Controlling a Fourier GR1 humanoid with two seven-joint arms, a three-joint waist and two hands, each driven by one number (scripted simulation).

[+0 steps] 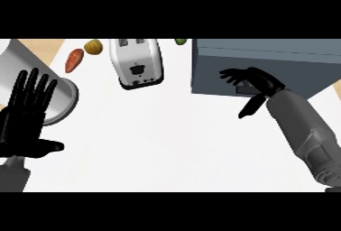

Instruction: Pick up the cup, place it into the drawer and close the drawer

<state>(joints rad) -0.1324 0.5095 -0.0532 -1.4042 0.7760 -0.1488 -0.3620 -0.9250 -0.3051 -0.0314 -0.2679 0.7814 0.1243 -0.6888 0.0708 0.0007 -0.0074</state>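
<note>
Nearest, at the left edge, the left hand rests open with fingers up, holding nothing, partly in front of a tilted grey pot. The white counter between the arms gives wide room. Farther right, the right hand lies with relaxed, spread fingers on the grey drawer front by its handle, probably to push it shut. The cup cannot be seen, perhaps already inside. Farthest stand a toaster and vegetables.
</note>
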